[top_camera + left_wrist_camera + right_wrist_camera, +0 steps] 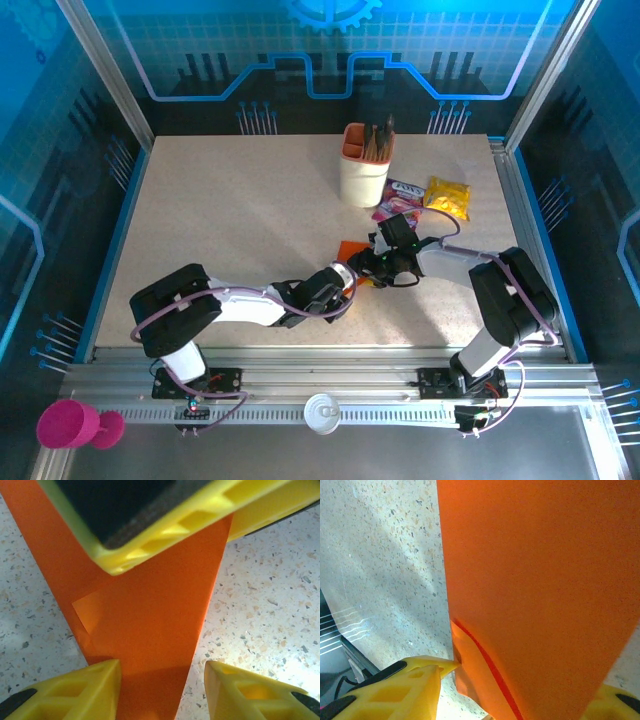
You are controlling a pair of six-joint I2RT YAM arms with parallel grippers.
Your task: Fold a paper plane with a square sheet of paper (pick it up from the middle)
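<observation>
Two arms meet low over the speckled table (pixel 220 230), just right of its centre. The left gripper (pixel 162 672) has its jaws spread, with the orange paper (pixel 150 615) raised off the table and tapering between them. The right gripper (pixel 520 680) is spread wide across the same sheet, with one yellow finger (pixel 165 535) over it. Behind them stands a beige pen cup (pixel 362 175), and beside it lie a yellow snack packet (pixel 447 196) and a pink packet (pixel 398 198).

We log left forearm (pixel 250 300) stretched toward 3 o'clock, right forearm (pixel 455 262) toward 9 o'clock; left gripper (pixel 352 279) and right gripper (pixel 376 266) nearly tip to tip, both jaws apart.
</observation>
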